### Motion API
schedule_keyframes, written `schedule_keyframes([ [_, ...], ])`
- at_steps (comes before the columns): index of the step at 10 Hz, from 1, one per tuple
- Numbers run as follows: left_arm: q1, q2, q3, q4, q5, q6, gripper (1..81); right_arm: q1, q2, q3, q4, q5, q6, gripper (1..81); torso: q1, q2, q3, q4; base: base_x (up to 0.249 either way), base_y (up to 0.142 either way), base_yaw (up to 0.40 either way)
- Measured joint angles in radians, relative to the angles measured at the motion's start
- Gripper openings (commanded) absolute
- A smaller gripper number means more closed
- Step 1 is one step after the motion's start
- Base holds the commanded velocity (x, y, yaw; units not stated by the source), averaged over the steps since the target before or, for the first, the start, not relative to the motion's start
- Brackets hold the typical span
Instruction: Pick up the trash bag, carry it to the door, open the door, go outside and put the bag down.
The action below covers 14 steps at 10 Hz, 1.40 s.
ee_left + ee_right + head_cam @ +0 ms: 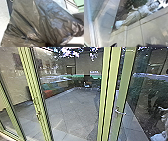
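At the left wrist, the dark trash bag (37, 22) hangs close, probably carried there to spare the right arm for the glass door (125, 84) and its handle (120, 112). Either claw's opening and grip I cannot tell.

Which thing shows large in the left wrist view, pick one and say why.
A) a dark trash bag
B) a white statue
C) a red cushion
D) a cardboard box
A: the bag shows there up close, its dark, thin plastic creased and shiny.
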Motion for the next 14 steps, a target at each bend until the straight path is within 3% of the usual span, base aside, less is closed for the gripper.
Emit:
schedule_keyframes([
  [5, 0.0, -0.002, 0.0, -0.026, 0.0, 0.0, 1.0, -0.005, 0.148, -0.335, 0.095, 0.064, -0.079, 81.1, -0.002, 0.0, 0.0, 0.0, 0.0, 0.0, 0.0],
  [7, 0.0, -0.001, 0.0, -0.028, 0.0, 0.0, 1.0, -0.04, 0.171, -0.379, 0.05, 0.133, -0.119, 81.1, -0.002, 0.0, 0.001, -0.001, 0.0, 0.0, 0.0],
  [9, 0.009, -0.001, 0.0, -0.029, 0.004, 0.0, 1.0, -0.089, 0.181, -0.396, -0.029, 0.3, -0.166, 81.1, -0.001, 0.0, 0.028, -0.023, 0.0, 0.0, 0.0],
  [10, 0.007, -0.002, 0.0, -0.029, 0.004, 0.0, 1.0, -0.07, 0.171, -0.404, -0.065, 0.351, -0.171, 81.1, -0.001, 0.0, 0.036, -0.033, 0.0, 0.0, 0.0],
  [12, 0.006, -0.001, 0.0, -0.029, 0.003, 0.0, 1.0, -0.048, 0.149, -0.427, -0.077, 0.359, -0.175, 81.1, -0.002, 0.0, 0.041, -0.035, 0.0, 0.0, 0.0],
  [14, 0.008, -0.002, 0.0, -0.029, 0.004, 0.0, 1.0, -0.026, 0.14, -0.417, 0.016, 0.278, -0.181, 81.1, -0.001, 0.0, 0.041, -0.035, 0.0, 0.0, 0.0],
])
